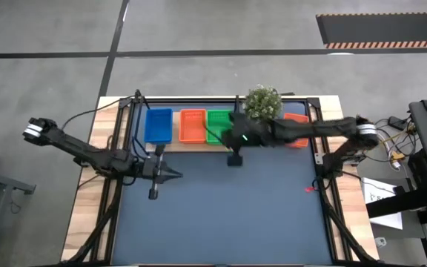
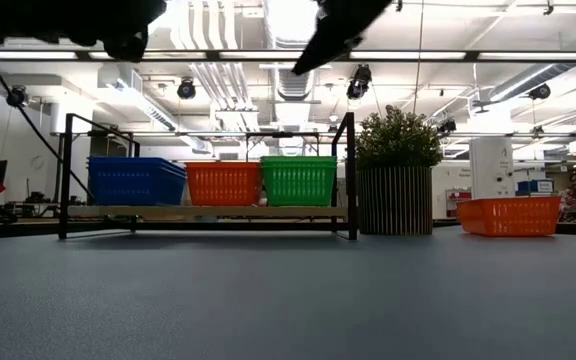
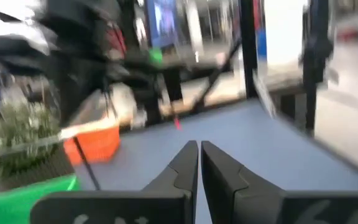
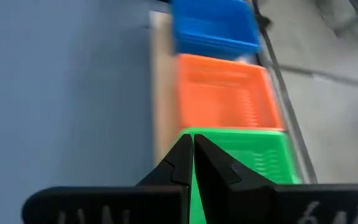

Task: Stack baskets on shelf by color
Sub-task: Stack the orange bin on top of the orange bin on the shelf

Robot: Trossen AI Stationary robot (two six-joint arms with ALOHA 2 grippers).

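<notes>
Three rectangular mesh plastic baskets (image 2: pixel 224 183) line the wooden shelf (image 2: pixel 208 211); both arms' fingers clenched empty

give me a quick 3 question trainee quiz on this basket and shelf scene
1. Multiple choice: seen from the low view, what order do the plastic mesh baskets on the light wooden shelf take, from left to right?
A. blue, orange, green
B. green, blue, orange
C. orange, green, blue
2. True or false: the left gripper is holding a basket.
3. Short answer: which basket is off the shelf, and where does it sit?

Key
1. A: blue basket stack, orange basket, green basket.
2. False: it is shut on nothing above the dark tabletop; the right gripper is shut and empty too.
3. The spare orange basket, on the tabletop beyond the potted green plant.
</notes>
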